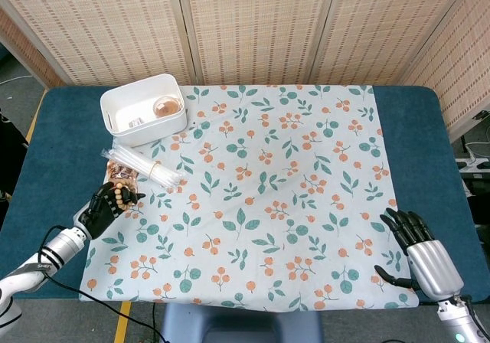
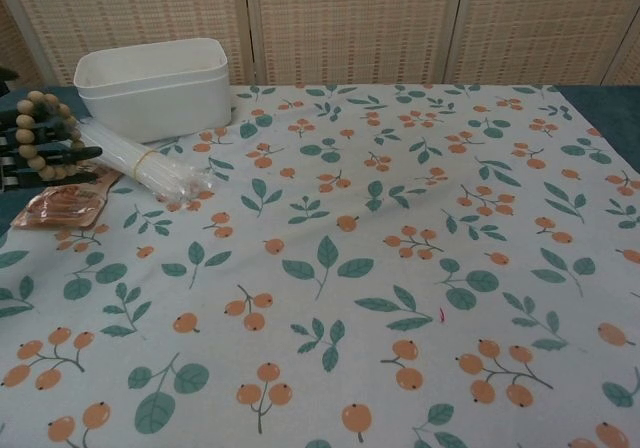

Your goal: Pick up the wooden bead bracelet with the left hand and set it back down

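left robot hand (image 1: 102, 204): your fingers grip the wooden bead bracelet (image 1: 119, 195), beside the snack packet (image 2: 62, 207)
right robot hand (image 1: 419, 249): fingers spread, holding nothing

Bead bracelet (image 2: 42, 133): matt pale wood, round smooth beads; left hand (image 1: 102, 205) black matt plastic fingers; right hand (image 1: 426, 256) black fingers, brushed silver metal-look back; tablecloth (image 1: 268, 205) matt printed cloth, lightly creased; table cover (image 1: 53, 151) dark blue felt-like fabric; bin (image 1: 143, 109) at upper left smooth white plastic; bundle of straws (image 2: 140, 158) clear glossy plastic; packet (image 2: 62, 206) shiny film.
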Controlling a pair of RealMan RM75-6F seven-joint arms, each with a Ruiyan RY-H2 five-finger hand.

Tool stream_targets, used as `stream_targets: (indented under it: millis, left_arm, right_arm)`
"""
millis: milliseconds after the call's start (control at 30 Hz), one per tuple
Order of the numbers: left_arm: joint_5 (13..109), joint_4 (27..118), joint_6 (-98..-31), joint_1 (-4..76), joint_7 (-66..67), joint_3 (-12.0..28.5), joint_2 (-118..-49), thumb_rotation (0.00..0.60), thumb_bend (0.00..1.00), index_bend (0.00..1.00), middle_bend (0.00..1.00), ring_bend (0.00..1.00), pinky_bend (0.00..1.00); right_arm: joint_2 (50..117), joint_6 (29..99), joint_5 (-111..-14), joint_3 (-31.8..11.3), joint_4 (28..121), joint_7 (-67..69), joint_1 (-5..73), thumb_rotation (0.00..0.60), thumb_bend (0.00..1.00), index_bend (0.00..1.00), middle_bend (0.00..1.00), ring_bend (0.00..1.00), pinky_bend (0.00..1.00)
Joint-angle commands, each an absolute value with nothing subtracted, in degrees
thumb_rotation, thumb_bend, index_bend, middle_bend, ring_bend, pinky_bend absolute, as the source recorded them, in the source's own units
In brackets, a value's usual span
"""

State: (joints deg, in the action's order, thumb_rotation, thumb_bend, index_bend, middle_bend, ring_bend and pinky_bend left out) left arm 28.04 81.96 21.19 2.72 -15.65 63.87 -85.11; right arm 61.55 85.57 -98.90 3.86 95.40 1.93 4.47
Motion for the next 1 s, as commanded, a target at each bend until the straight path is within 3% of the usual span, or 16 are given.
stream_targets:
  millis: [33,167,467,700,800,1000]
  left_arm:
    - [28.1,82.2,21.3,2.6,-15.6,63.5,-84.8,0.234,0.57,0.61,0.54,0.24,0.03]
    - [28.1,82.7,21.3,2.7,-15.7,63.0,-84.3,0.299,0.67,0.61,0.54,0.24,0.03]
    - [27.7,83.6,20.7,2.4,-16.2,62.5,-83.6,0.391,0.70,0.62,0.55,0.24,0.03]
    - [26.7,83.9,21.4,2.2,-17.3,62.1,-83.2,0.399,0.97,0.56,0.54,0.24,0.03]
    - [26.4,83.8,22.1,2.3,-17.3,62.1,-83.2,0.401,1.00,0.52,0.54,0.24,0.03]
    - [27.2,83.7,22.6,2.3,-15.1,62.4,-83.6,0.588,1.00,0.47,0.50,0.20,0.03]
  right_arm:
    - [61.5,85.7,-99.0,3.9,95.4,2.0,4.4,0.410,0.20,0.00,0.00,0.00,0.00]
    - [61.4,85.9,-99.1,3.9,95.4,2.2,4.4,0.411,0.20,0.00,0.00,0.00,0.00]
    - [61.2,86.4,-99.7,4.1,95.5,2.4,4.2,0.409,0.20,0.00,0.00,0.00,0.00]
    - [61.2,86.5,-99.8,4.1,95.5,2.6,4.1,0.409,0.20,0.00,0.00,0.00,0.00]
    - [61.2,86.5,-99.7,4.0,95.4,2.6,4.2,0.410,0.20,0.00,0.00,0.00,0.00]
    - [61.2,86.5,-99.9,4.1,95.4,2.5,4.1,0.410,0.20,0.00,0.00,0.00,0.00]
